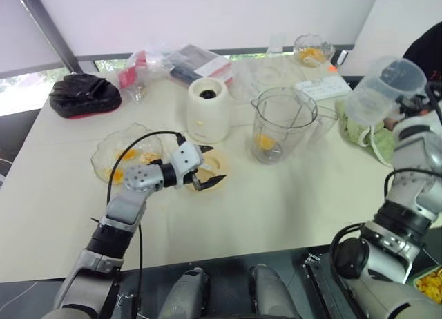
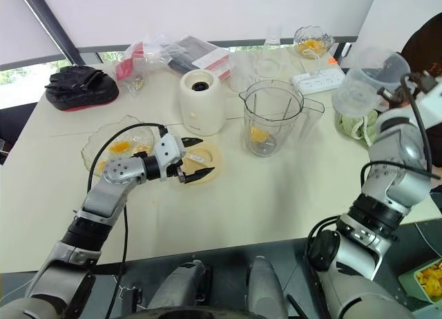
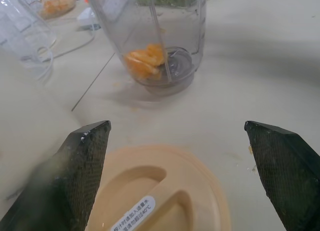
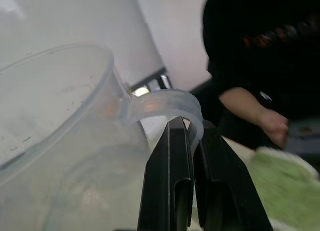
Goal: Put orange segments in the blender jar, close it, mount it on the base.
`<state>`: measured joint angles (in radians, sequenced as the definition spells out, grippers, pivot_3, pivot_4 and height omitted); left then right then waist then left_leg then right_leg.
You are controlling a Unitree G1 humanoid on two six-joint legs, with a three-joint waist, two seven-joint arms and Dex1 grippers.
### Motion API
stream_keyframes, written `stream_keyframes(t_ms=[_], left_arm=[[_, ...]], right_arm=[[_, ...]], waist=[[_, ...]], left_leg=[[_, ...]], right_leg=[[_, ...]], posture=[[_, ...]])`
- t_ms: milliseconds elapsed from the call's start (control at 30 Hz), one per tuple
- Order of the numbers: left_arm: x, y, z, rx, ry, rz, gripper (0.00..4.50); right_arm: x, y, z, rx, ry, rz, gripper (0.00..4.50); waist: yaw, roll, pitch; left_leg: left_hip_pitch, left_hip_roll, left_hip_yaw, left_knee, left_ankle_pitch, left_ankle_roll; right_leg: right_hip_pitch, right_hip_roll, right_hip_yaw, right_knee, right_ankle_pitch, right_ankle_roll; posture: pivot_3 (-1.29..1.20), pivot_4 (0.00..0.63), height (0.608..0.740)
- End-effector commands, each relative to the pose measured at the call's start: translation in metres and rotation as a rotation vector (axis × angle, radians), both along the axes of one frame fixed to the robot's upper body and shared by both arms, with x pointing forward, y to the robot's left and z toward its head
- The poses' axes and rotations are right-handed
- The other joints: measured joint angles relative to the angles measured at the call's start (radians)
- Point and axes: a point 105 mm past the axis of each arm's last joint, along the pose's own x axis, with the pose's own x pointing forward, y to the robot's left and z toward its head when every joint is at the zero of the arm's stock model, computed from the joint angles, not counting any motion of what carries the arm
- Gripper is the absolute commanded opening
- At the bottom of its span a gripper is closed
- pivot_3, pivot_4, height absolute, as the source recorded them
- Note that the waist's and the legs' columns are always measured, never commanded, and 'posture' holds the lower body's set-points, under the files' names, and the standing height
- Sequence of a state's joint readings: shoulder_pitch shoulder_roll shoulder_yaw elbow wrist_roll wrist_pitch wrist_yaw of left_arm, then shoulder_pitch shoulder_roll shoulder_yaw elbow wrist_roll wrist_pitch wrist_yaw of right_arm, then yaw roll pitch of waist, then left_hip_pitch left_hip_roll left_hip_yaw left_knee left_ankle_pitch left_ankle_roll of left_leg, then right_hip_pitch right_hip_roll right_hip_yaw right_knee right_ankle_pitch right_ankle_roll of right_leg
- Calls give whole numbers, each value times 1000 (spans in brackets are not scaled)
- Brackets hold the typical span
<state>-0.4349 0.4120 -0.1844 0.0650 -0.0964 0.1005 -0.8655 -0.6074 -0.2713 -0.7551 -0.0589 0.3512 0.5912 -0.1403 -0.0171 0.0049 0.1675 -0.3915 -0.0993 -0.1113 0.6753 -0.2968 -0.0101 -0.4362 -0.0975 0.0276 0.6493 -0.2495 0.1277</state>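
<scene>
The clear blender jar [image 1: 283, 122] stands upright and lidless in the middle of the table, with orange segments [image 3: 145, 61] lying by the blade at its bottom. To its left is the cream base [image 1: 207, 108] with a dark socket on top. My left gripper [image 1: 210, 165] is open, its fingers in the air well above a flat beige lid [image 3: 165, 191] lying on the table. More orange segments [image 1: 121, 157] sit in a scalloped glass bowl [image 1: 103, 148]. At the right, my right gripper [image 4: 192, 126] is shut on the handle of a clear plastic cup [image 1: 383, 91], held raised.
A black padded item [image 1: 83, 94] and plastic packets [image 1: 166, 63] lie at the back left. A power strip [image 1: 323, 89], a small glass bowl of fruit [image 1: 312, 50] and a green cloth [image 1: 366, 136] are at the right. A person's dark sleeve and hand [image 4: 272, 123] are close by.
</scene>
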Motion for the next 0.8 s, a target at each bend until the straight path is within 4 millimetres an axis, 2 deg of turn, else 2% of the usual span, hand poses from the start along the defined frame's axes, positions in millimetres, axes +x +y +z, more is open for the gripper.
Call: stream_keyframes(t_ms=[33, 367, 800], left_arm=[[-5, -1, 9, 6, -41, -18, 4500], [-9, 6, 9, 24, -38, -8, 4500], [-16, 13, 7, 43, -30, 22, 4500]], right_arm=[[-13, -8, 3, 14, -103, -48, 20], [-20, -22, -63, 53, -14, -95, 20], [-20, -38, -97, -3, 110, -159, 20]], waist=[[-1, 0, 0], [0, 0, 0], [1, 1, 0]], left_leg=[[0, 0, 0, 0, 0, 0], [1, 0, 1, 0, 0, 0], [1, 0, 1, -1, 0, 0]], right_leg=[[0, 0, 0, 0, 0, 0], [0, 0, 1, 0, 0, 0], [0, 0, 1, 0, 0, 0]], posture=[[0, 150, 740], [0, 150, 740], [0, 150, 740]])
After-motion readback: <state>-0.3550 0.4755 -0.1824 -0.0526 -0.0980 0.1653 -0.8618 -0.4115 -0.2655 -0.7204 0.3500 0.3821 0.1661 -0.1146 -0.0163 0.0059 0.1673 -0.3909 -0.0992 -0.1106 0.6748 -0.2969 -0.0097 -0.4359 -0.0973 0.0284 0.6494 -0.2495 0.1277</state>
